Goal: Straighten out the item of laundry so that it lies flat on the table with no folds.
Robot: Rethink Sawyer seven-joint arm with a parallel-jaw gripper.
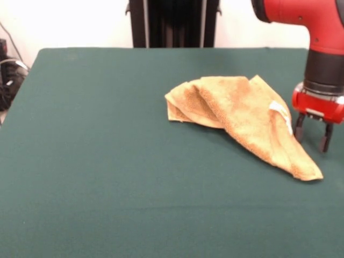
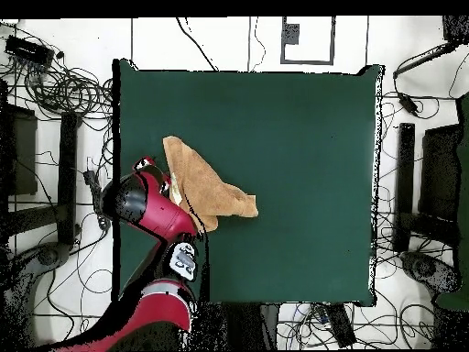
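Laundry here means the orange-tan towel, which lies crumpled on the green table, folded over itself into a long wedge instead of a flat square. In the front view its bunched, layered end sits toward the middle of the table, and the cloth narrows to a pointed corner at the lower right, so its long axis runs diagonally from centre to that corner. A small white tag shows on the upper fold near the right side. The gripper hangs just beside that right side, its two dark fingers parted with nothing between them, their tips low over the felt and close to the towel's edge but seemingly not on it. Seen from the front, the cloth lies to the left of the gripper, with the pointed corner slightly nearer the camera than the fingers. The overhead view confirms this: the towel stretches away from the arm's wrist toward the table's middle, one end near the table edge. Judging from this, the pointed corner or the tagged edge is the nearest thing to grasp, and pulling it outward along the long axis would likely open the folds.
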